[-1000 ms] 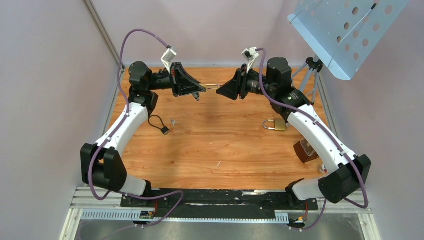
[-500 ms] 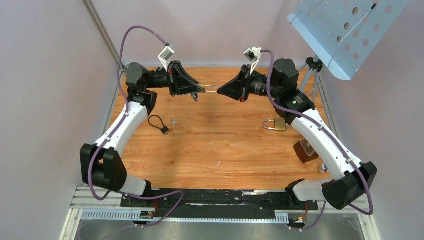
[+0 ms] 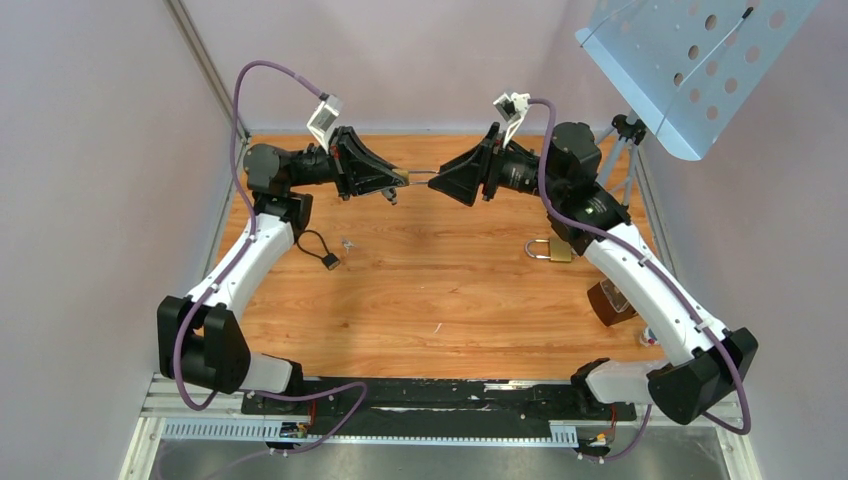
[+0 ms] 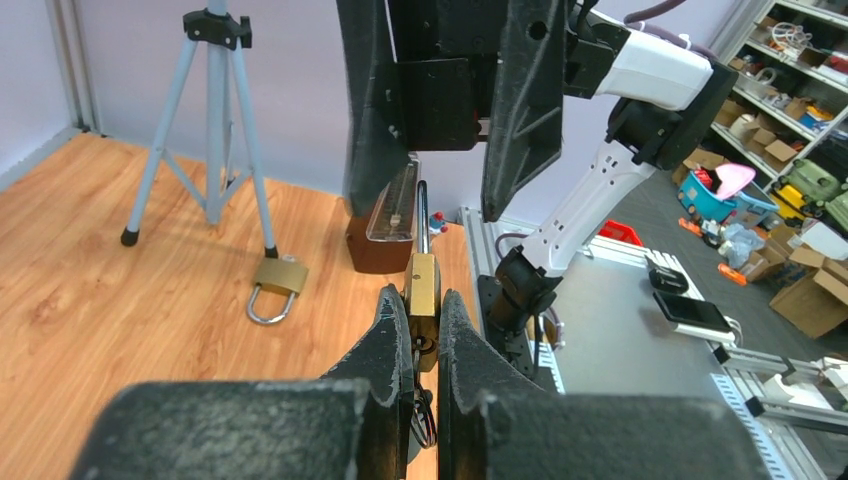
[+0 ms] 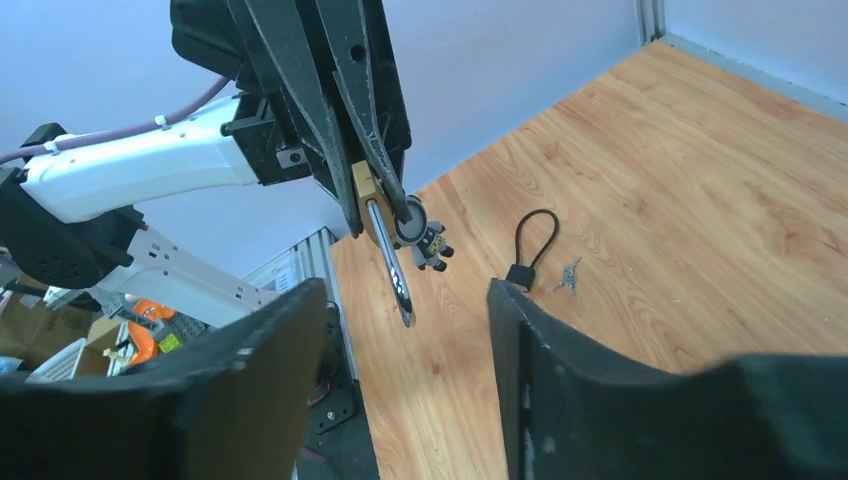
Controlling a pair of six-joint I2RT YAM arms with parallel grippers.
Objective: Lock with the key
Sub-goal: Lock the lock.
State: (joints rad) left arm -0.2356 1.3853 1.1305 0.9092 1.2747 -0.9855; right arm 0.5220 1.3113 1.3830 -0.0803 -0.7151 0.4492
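My left gripper [image 3: 400, 180] is shut on the brass body of a padlock [image 4: 423, 285] and holds it in the air over the far middle of the table. Its steel shackle [image 5: 396, 270] points at my right gripper [image 3: 441, 178]. A key ring with a dark fob [image 5: 426, 238] hangs from the padlock's body. My right gripper [image 5: 405, 296] is open and empty, and faces the left one. The shackle's end lies at the mouth of its spread fingers [image 4: 525, 110]. The padlock also shows in the top view [image 3: 418, 175].
A second brass padlock [image 3: 552, 249] lies on the wooden table at the right. A black cable lock [image 3: 318, 248] and a small loose key [image 3: 347, 243] lie at the left. A brown box [image 3: 610, 300] sits near the right arm. A tripod [image 3: 620, 140] stands at the back right.
Both arms have drawn slightly outward and their wrists have turned. The gripper tips and the padlock stay nearly in place between them. The left grip is unchanged.
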